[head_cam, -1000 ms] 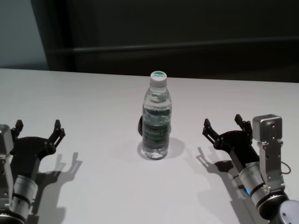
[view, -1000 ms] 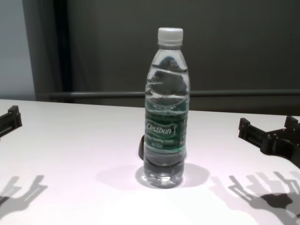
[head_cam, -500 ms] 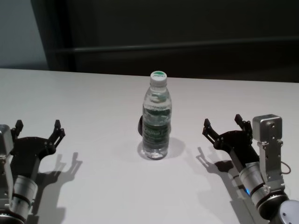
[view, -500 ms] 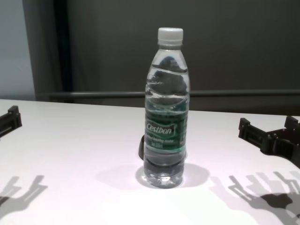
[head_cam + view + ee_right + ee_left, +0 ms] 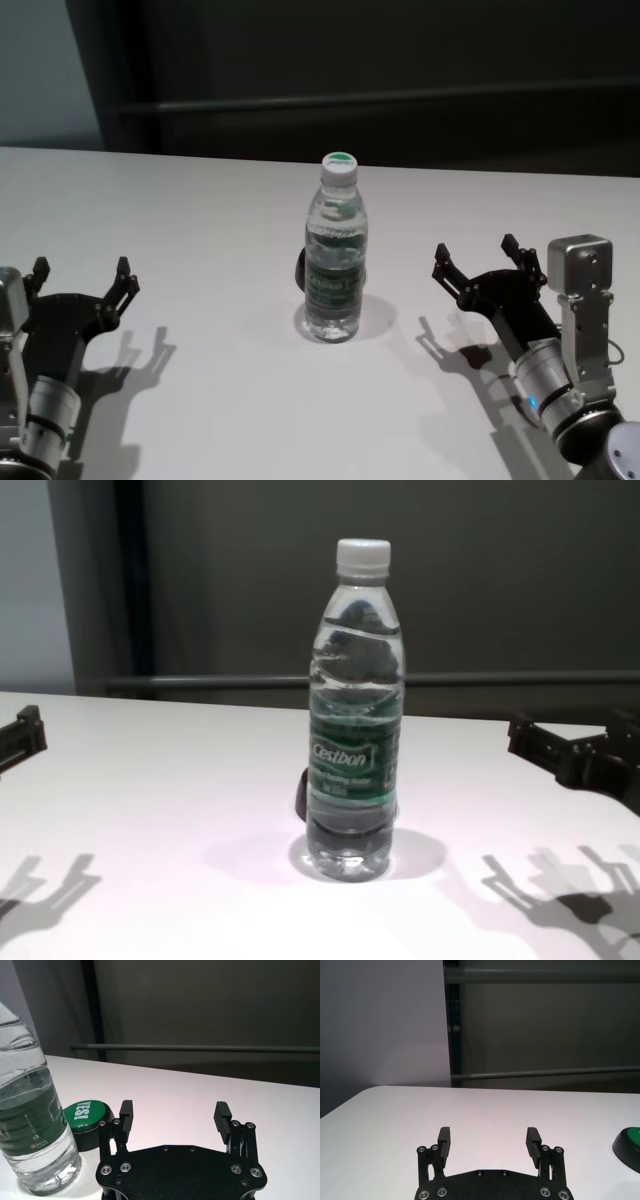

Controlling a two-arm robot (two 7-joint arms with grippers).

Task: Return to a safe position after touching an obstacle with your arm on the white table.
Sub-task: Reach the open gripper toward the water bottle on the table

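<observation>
**Operator:** Head view: report positions and the reason for them.

**Technician:** The bottle [image 5: 338, 250] stands upright mid-way across the white table [image 5: 200, 210]. The left gripper [image 5: 80, 281] sits at the near left, well apart from the bottle, fingers spread, holding nothing. The right gripper [image 5: 488, 262] sits at the near right, also spread and empty, apart from the bottle. Judgement: both arms flank the obstacle with a gap on each side, which suits a safe posture.

**Operator:** Left wrist view?

**Technician:** The left gripper [image 5: 490, 1141] shows both fingers parted over bare table. A green button [image 5: 629, 1142] on a dark base lies at the frame edge. No writing is legible here.

**Operator:** Right wrist view?

**Technician:** The right gripper [image 5: 174, 1116] is parted, nothing between the fingers. The bottle [image 5: 30, 1125] stands beside it, not touching. The green button [image 5: 85, 1124] sits just behind the bottle; it carries white lettering that I cannot read with certainty.

**Operator:** Chest view?

**Technician:** The bottle [image 5: 356, 710] is upright, white cap on. The green label reads "Cestbon"; smaller print below is illegible. The right gripper [image 5: 575, 748] is raised off the table at the right edge. Only a tip of the left gripper [image 5: 20, 738] shows.
</observation>
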